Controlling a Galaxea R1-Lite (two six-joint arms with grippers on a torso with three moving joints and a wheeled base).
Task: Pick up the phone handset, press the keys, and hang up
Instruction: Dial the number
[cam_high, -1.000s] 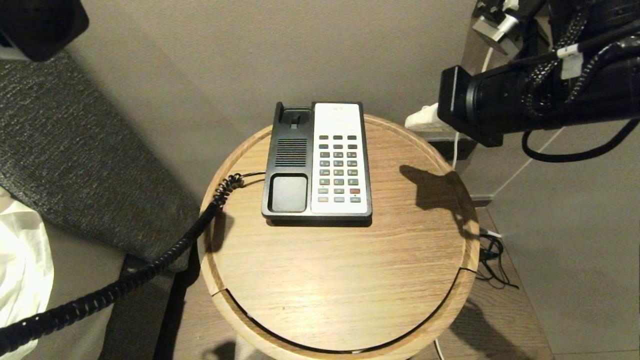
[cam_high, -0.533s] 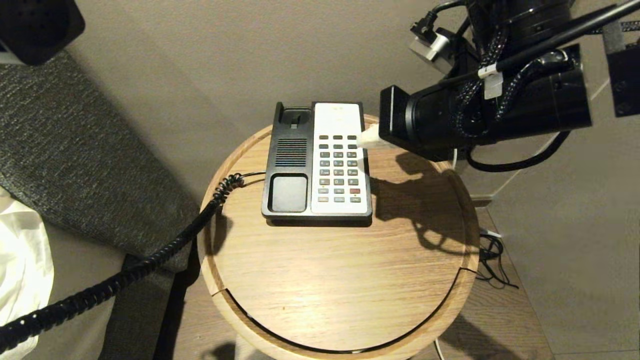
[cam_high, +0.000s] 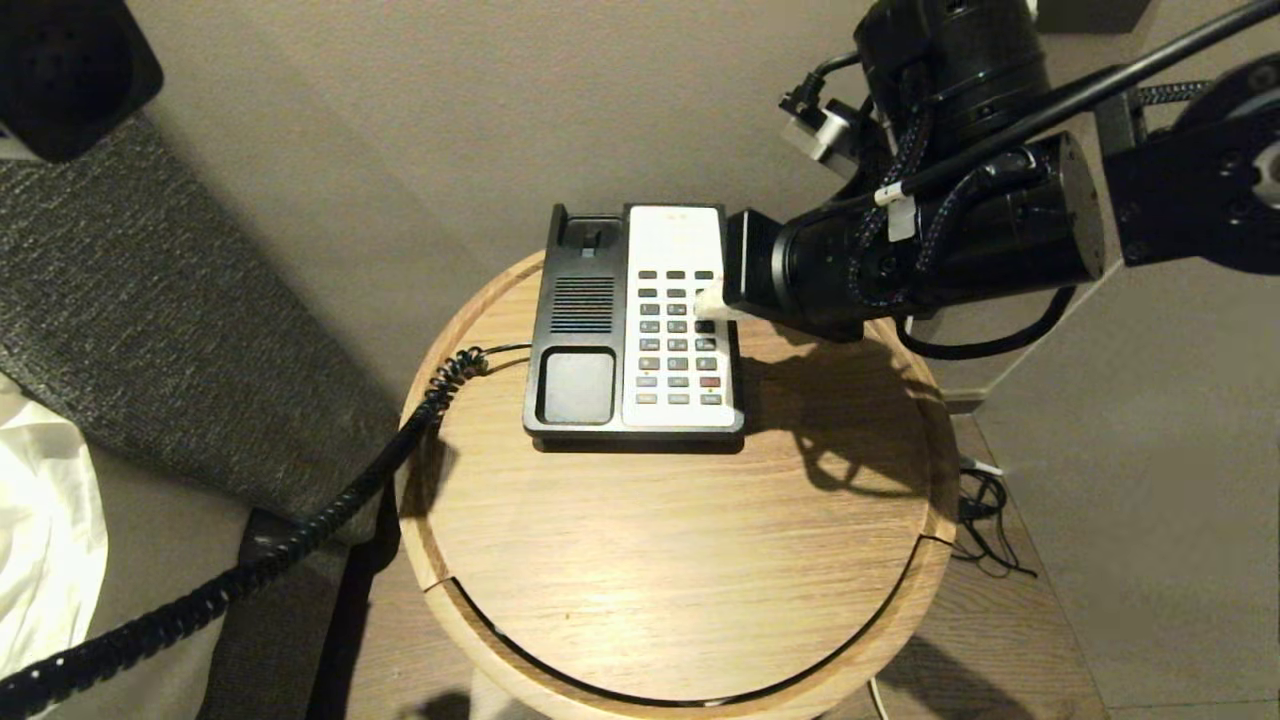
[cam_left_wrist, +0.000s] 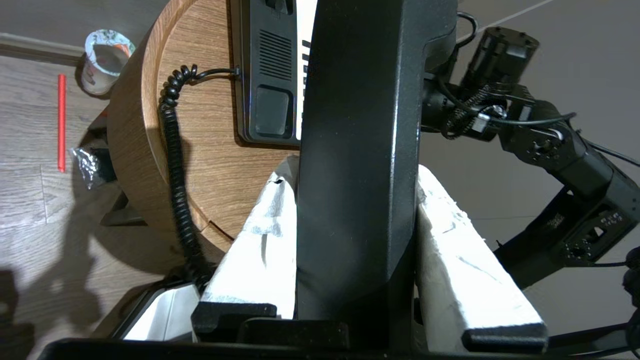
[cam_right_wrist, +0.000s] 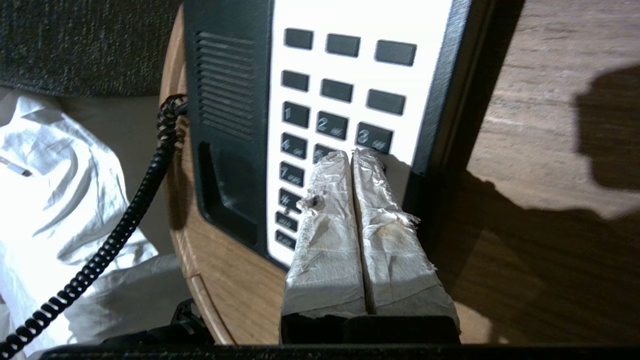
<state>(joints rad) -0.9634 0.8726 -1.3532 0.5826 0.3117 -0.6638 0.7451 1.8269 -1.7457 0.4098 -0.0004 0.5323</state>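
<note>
Overhead, right gripper (cam_high: 705, 303) hid only a key or two, its wrist view showed fingers (cam_right_wrist: 330, 200) pressed together, left gripper (cam_left_wrist: 357, 180) pinched handset (cam_left_wrist: 360, 125).

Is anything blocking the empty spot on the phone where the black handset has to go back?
Nothing visible does. The cradle on the phone base lies bare, and the right tool, shut, sits over the keys beside it.

the phone handset (cam_left_wrist: 357, 150) is a long, glossy black plastic receiver, off its cradle and held up in the air beside the round wooden desk (cam_high: 680, 560). its black coiled cord (cam_high: 330, 500) runs from the phone base (cam_high: 580, 330) over the desk's edge and hangs down toward it.
</note>
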